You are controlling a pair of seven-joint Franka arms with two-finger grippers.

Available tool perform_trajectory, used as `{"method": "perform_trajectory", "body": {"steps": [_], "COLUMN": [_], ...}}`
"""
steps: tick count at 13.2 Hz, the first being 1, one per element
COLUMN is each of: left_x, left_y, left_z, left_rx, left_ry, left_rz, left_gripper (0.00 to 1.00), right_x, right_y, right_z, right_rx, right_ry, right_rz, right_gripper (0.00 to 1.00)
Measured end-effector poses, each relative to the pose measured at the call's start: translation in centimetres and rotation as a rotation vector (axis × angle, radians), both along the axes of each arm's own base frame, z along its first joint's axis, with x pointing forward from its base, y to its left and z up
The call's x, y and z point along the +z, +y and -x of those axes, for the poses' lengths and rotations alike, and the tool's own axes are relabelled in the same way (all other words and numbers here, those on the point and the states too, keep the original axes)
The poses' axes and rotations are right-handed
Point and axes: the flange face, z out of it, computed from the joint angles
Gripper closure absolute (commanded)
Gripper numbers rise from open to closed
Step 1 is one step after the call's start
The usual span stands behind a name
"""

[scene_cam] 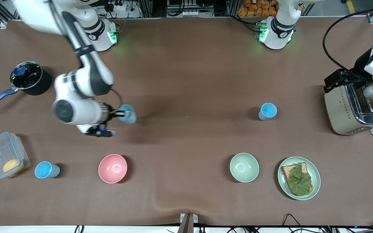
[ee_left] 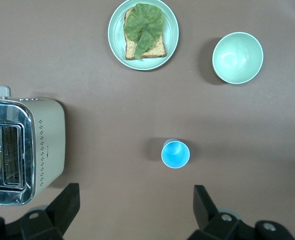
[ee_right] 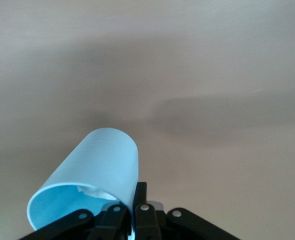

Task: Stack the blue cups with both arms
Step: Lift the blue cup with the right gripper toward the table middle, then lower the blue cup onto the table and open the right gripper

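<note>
My right gripper (scene_cam: pixel 121 114) is shut on the rim of a blue cup (scene_cam: pixel 128 114) and holds it roughly upright above the table. In the right wrist view the fingers (ee_right: pixel 139 200) pinch the cup (ee_right: pixel 95 162) by its wall, and a white patch shows inside. A second blue cup (scene_cam: pixel 267 111) stands upright nearer the toaster; it shows in the left wrist view (ee_left: pixel 175 154). A third blue cup (scene_cam: pixel 46 170) stands beside the clear container. My left gripper (scene_cam: pixel 342 81) hangs open and empty high up beside the toaster, with its fingers spread wide (ee_left: pixel 135 210).
A dark pot (scene_cam: pixel 28 79) with a blue handle and a clear container (scene_cam: pixel 3 155) are at the right arm's end. A pink bowl (scene_cam: pixel 112 168), a pale green bowl (scene_cam: pixel 244 167) and a plate with toast and lettuce (scene_cam: pixel 316 181) lie nearest the front camera. A toaster (scene_cam: pixel 345 110) stands at the left arm's end.
</note>
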Motion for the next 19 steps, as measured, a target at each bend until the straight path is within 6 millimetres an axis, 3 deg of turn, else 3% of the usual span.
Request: {"method": "perform_trajectory", "body": {"steps": [3, 6, 9, 13, 18, 19], "left_x": [0.0, 0.0, 0.0, 0.0, 0.0, 0.0], "left_y": [0.2, 0.4, 0.4, 0.4, 0.4, 0.4], "left_z": [0.0, 0.0, 0.0, 0.0, 0.0, 0.0], "left_rx": [0.004, 0.007, 0.007, 0.007, 0.007, 0.008], "left_ry": [0.000, 0.000, 0.000, 0.000, 0.000, 0.000], "left_rz": [0.000, 0.000, 0.000, 0.000, 0.000, 0.000], "left_gripper": [0.00, 0.00, 0.00, 0.00, 0.00, 0.00], "right_x": [-1.0, -2.5, -3.9, -7.0, -8.3, -8.4], "right_y": [11.2, 18.3, 21.8, 26.7, 28.8, 28.7], "right_z": [2.1, 3.6, 3.8, 7.0, 8.5, 8.3], "right_rx": [-0.045, -0.029, -0.065, -0.017, 0.001, -0.002], "right_ry": [0.001, -0.027, -0.073, -0.104, -0.127, -0.128], "right_rz": [0.048, 0.036, -0.064, -0.092, -0.111, -0.110], "right_gripper": [1.00, 1.00, 1.00, 1.00, 1.00, 0.77]}}
